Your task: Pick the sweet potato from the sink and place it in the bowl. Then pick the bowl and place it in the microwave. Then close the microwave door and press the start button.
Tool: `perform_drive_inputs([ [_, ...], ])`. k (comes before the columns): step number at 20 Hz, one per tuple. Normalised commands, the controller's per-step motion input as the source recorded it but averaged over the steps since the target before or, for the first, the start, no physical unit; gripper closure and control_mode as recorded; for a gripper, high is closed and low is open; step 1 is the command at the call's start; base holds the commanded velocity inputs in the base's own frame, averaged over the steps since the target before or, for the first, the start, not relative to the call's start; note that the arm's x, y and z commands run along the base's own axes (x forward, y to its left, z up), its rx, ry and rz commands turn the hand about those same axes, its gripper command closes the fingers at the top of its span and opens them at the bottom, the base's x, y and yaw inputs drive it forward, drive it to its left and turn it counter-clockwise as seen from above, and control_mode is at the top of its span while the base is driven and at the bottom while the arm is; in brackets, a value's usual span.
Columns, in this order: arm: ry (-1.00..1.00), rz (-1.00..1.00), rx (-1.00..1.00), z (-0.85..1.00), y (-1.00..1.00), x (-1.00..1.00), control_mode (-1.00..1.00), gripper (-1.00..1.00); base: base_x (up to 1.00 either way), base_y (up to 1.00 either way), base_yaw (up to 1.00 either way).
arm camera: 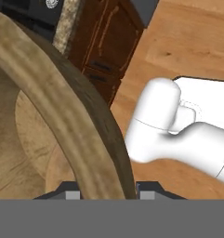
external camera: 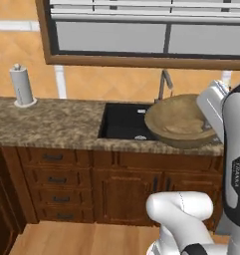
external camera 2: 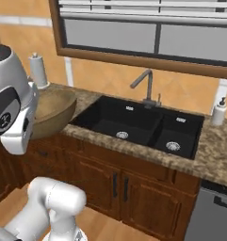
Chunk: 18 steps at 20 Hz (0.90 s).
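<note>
Bowl (external camera: 179, 121), wooden: rim pinched edge-on by hand (arm camera: 106, 195), apparently lifted over counter (external camera: 57, 124); tilt risks slipping or spilling contents.

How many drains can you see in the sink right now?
2. One drain sits in the larger left basin of the sink; the other drain sits in the smaller right basin. None looks hidden in the right base view.

The arm (external camera: 236, 164) hides part of the bowl (external camera: 176, 119).
</note>
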Motion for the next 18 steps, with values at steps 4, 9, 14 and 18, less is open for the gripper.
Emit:
perform_drive_inputs([
  [4,0.0,0.0,0.0,0.0,0.0,0.0,1.0,1.0,-0.39,0.0,0.87],
  [9,0.0,0.0,0.0,0.0,0.0,0.0,1.0,1.0,-0.27,0.0,0.96],
  [14,0.0,0.0,0.0,0.0,0.0,0.0,1.0,1.0,-0.07,0.0,1.0],
  [18,0.0,0.0,0.0,0.0,0.0,0.0,1.0,1.0,-0.08,0.0,1.0],
])
